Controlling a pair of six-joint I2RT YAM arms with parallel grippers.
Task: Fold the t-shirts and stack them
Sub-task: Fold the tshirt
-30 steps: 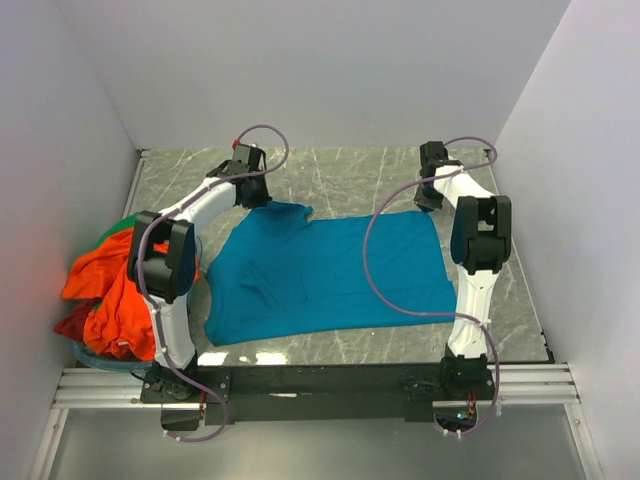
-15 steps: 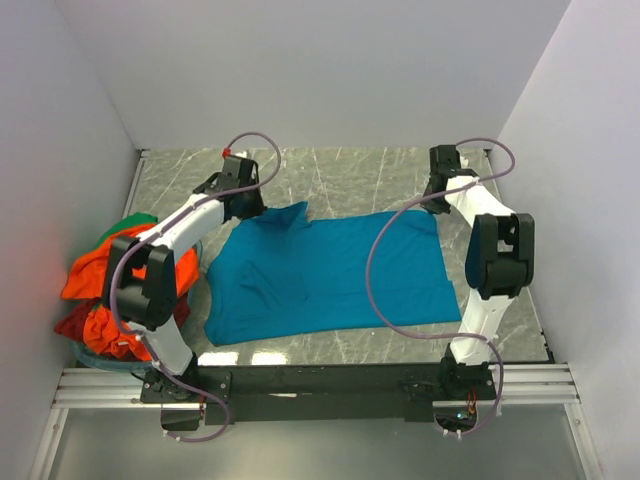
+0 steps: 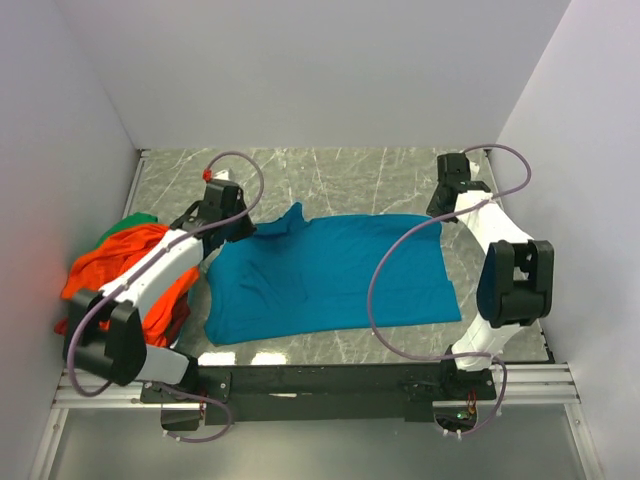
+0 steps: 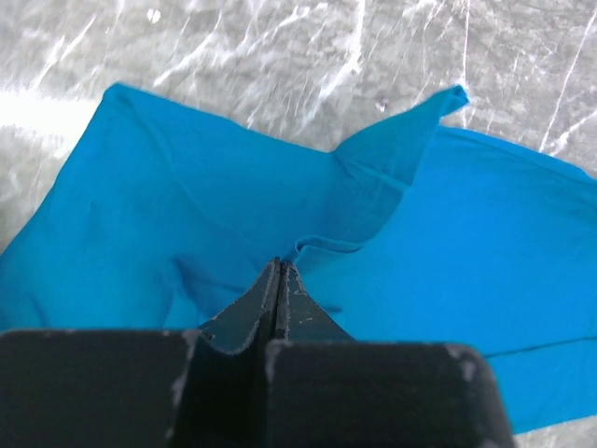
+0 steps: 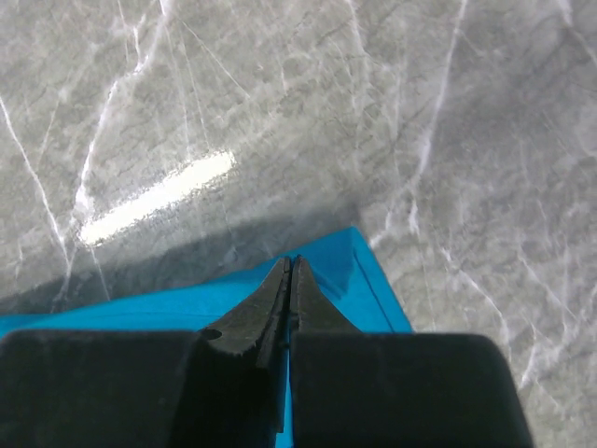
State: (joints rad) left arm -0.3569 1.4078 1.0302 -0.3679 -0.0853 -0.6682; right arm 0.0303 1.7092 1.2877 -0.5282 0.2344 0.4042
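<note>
I see left gripper [image 4: 280,266] fingers clamped together, pinching teal t-shirt [image 3: 330,270] near collar. Right gripper [image 5: 291,261] pinches its far right corner. Shirt spread mid-table [image 3: 340,170]; orange t-shirt [image 3: 120,262] heaped left.

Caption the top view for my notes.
Left pincer and right pincer grip the teal shirt at its far edge; other shirts heaped left.

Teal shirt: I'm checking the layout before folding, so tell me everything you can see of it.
The teal shirt is soft plain cloth, short-sleeved, spread mostly flat on the table, wrinkled on the left, with a sleeve jutting from its far edge. The left hand and right hand, both shut, pinch that edge near its two ends.
</note>
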